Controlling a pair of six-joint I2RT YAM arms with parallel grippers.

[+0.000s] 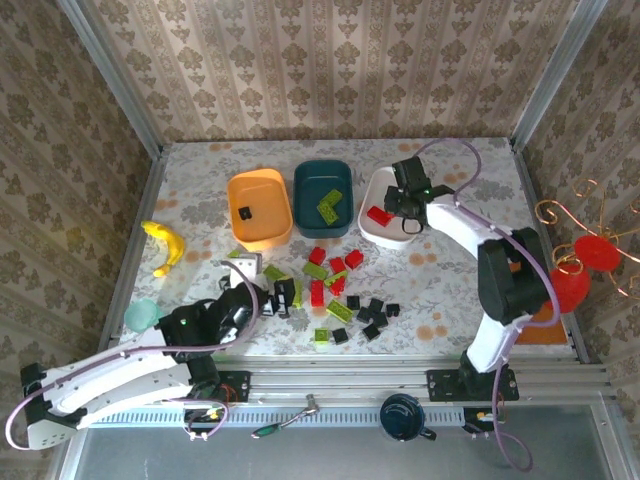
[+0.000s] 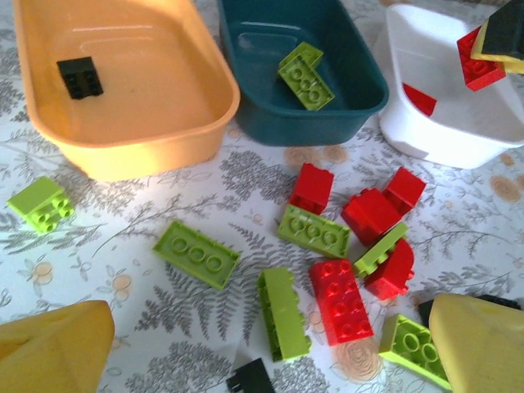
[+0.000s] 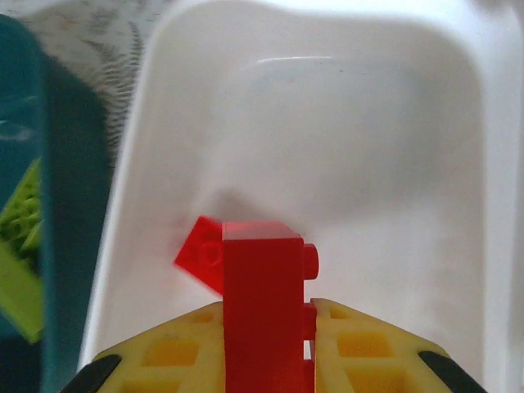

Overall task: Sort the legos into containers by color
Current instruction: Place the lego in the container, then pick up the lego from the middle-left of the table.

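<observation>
Right pincer (image 3: 264, 344): clamped on red plastic brick (image 3: 262, 270) (above white rounded tub (image 3: 393, 123)).
Left pincer (image 2: 266, 352): spread wide, empty.
Risk: brick bounced out if released high.

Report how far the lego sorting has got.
Done: one black brick in the orange tub, green pieces in the teal tub, one red brick in the white tub. In hand: the right gripper is shut on a second red brick above the white tub. Left: loose bricks, red, green and black, on the table, in front of the open left gripper.
</observation>
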